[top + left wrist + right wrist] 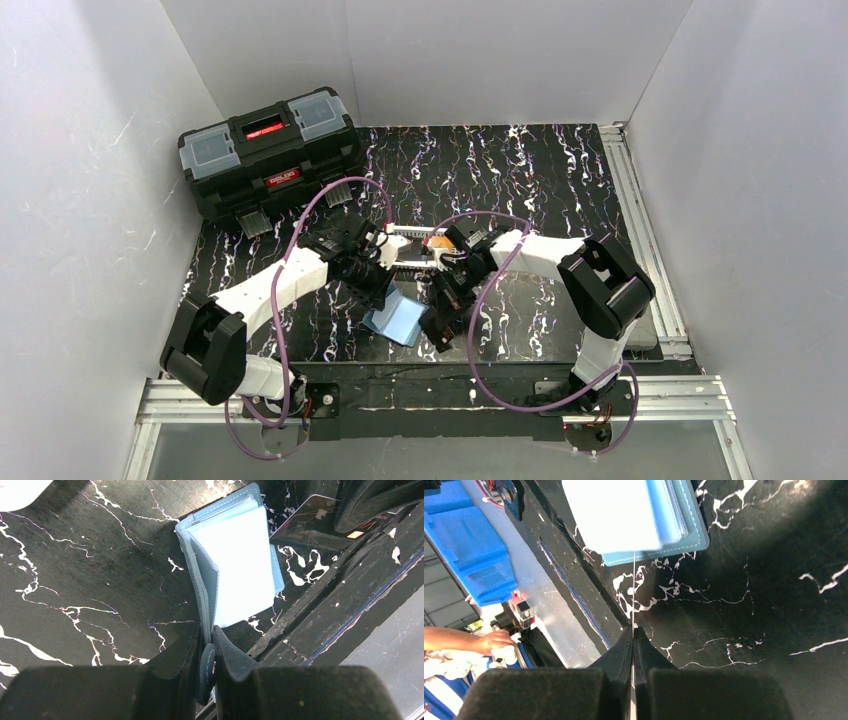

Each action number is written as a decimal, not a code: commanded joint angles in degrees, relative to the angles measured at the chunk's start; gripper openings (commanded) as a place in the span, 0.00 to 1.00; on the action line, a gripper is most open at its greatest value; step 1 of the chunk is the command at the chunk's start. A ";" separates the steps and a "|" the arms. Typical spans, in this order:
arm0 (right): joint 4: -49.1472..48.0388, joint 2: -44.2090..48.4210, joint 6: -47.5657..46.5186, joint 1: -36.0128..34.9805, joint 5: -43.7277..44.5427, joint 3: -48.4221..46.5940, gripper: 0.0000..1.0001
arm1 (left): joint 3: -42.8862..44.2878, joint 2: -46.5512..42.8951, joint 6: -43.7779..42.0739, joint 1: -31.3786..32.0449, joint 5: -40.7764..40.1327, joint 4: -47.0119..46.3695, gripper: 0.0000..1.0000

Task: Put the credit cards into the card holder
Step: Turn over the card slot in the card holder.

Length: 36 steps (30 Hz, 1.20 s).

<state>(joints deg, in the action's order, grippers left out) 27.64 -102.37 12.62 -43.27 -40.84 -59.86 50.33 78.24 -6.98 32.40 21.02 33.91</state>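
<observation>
Your right gripper (633, 632) is pinched shut on the black credit card (305, 522), so hold its edge level and aim it at a clear sleeve of the open card holder (684, 542) resting just ahead on the table (774, 605), whose near flap your left gripper (210, 642) clamps narrowly.

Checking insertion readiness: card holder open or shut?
Open. The card holder lies spread, inner sleeves fanned, one cover pinched by the left gripper.

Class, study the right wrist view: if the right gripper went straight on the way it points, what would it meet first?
The card holder. The right gripper, jaws shut on an edge-on card, points at its open sleeves; the card's tip would touch first, though depth is unclear.
</observation>
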 commanded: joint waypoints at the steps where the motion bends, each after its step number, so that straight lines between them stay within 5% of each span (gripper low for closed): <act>1: 1.35 1.65 -1.21 -0.40 -0.44 0.00 0.01 | 1.20 -0.70 -0.13 0.29 1.62 1.38 0.12; 36: 1.66 -1.65 -1.31 -0.41 -2.45 -1.93 0.01 | 1.22 -0.93 0.30 0.29 1.74 1.24 0.12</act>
<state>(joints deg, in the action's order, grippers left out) 28.58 -102.78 11.99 -43.27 -41.80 -60.23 50.33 78.24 -6.81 32.40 21.45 33.91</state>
